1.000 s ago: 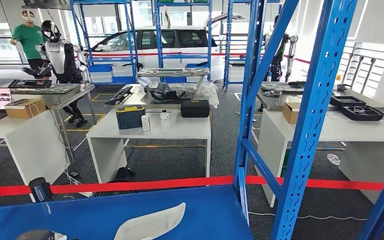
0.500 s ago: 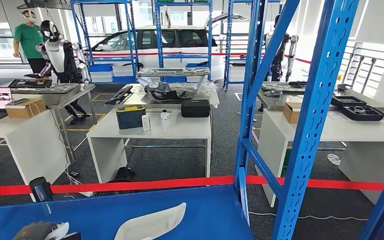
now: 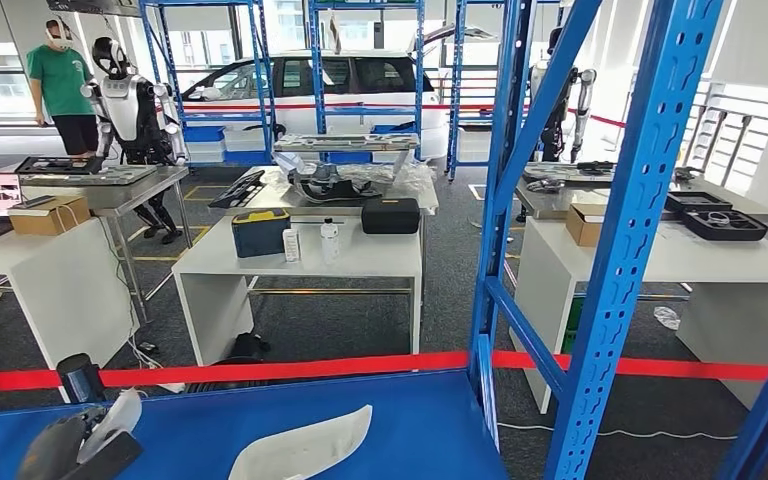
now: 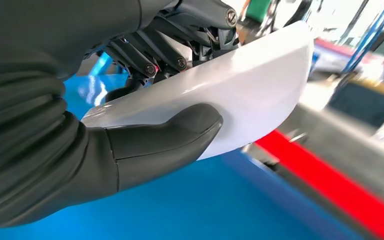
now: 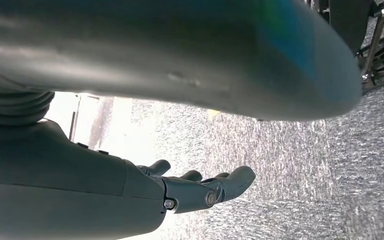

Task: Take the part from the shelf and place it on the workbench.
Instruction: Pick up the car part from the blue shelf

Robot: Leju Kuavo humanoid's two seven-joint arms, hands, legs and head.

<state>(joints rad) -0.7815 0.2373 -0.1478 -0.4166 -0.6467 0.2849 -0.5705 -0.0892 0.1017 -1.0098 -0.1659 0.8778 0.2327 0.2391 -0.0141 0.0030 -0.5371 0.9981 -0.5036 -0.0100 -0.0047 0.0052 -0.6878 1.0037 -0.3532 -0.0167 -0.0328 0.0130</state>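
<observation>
Your left robot hand (image 4: 145,125), at seven o'clock over the blue shelf (image 3: 400,420), pinches the smooth white part (image 4: 240,90) thumb-against-fingers; it could slide free as you swing toward the worktop (image 3: 360,255).

Head cam sits high, looks fwd and down over the blue shelf deck (image 3: 260,425) toward the white table (image 3: 300,262) beyond, w/ the red tape (image 3: 290,369) between them. Left wrist cam is super close behind the left hand (image 4: 145,100), which grips a white part (image 4: 240,95) just above the shelf deck, so both views share that deck and the tape. Right wrist cam is close behind the right hand (image 5: 200,187), aimed at grey carpet (image 5: 330,175).
</observation>
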